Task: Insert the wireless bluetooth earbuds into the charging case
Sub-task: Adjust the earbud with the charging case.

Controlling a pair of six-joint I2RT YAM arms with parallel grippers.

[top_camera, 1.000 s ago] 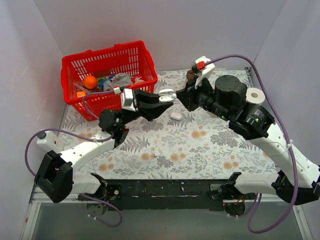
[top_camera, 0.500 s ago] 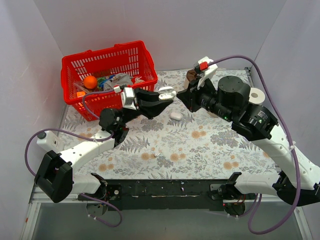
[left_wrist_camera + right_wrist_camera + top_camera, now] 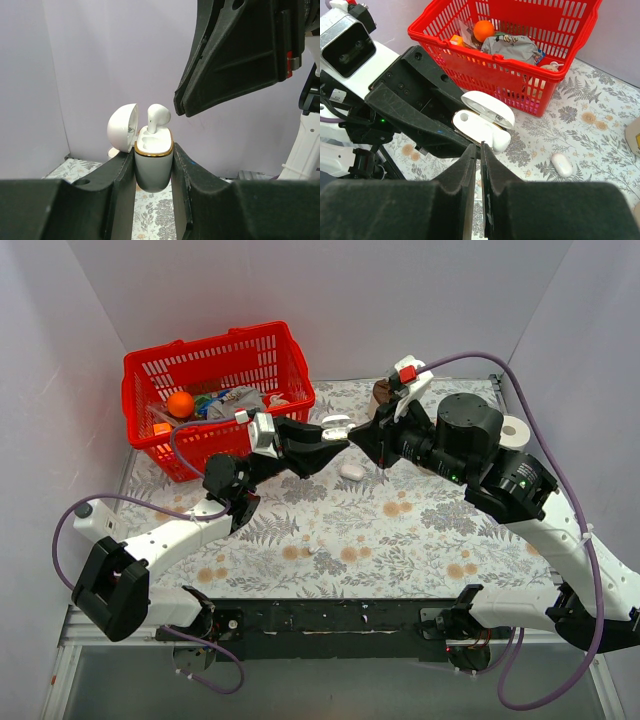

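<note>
Left claw is clamped on the charging case, one finger on each flank. It holds the case up off the bench, out past the right end of the red basket and a touch nearer the arms. The case stands upright in the left wrist view, gold band around its mouth. Its lid is swung open, hanging off the side that faces the basket.

One earbud is in there now: stem down in its well, rounded head poking up above the gold band and tipped away from the lid. From the right wrist camera that same head shows at the end of the case farthest from the basket, with a round hollow visible at the other end of the mouth.

Right claw comes in from the side away from the basket. Its jaws are pinched almost together with only a thin slit between them, and nothing is carried. Its tips hang just beside the seated earbud's head, close but apart from it.

The second earbud lies loose on the bench, below the held case and farther from the basket than the case is.

Inside the basket are an orange ball and a crumpled packet.
</note>
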